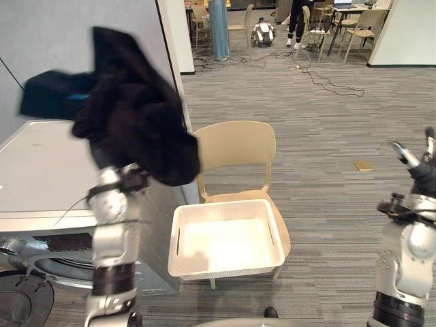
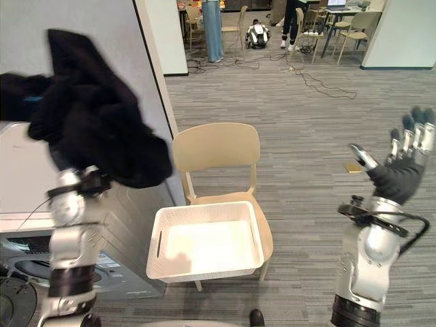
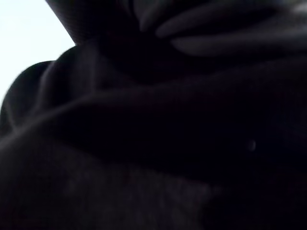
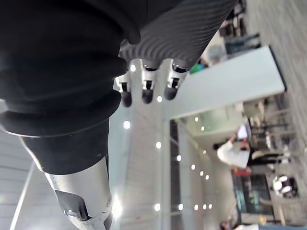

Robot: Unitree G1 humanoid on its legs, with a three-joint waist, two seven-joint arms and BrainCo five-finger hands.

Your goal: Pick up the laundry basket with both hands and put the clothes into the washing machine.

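A bundle of black clothes point(image 1: 133, 116) hangs high at the left, above the white washing machine point(image 1: 41, 170). My left arm point(image 1: 109, 204) reaches up into the bundle, and the cloth covers the hand. Dark folds of the clothes point(image 3: 153, 143) lie right against the left wrist view. The white laundry basket point(image 1: 228, 208) stands empty on the seat of a beige chair point(image 1: 235, 146), right of the machine. Far to the right, my right hand point(image 2: 405, 163) is raised in the air, open with straight fingers point(image 4: 146, 88), holding nothing and well apart from the basket.
A grey partition wall point(image 1: 82, 20) rises behind the machine. The machine's round front point(image 1: 61, 266) faces me at the lower left. A small tan object point(image 1: 362, 165) lies on the carpet at right. Chairs, tables, cables and a person point(image 1: 298, 17) are far at the back.
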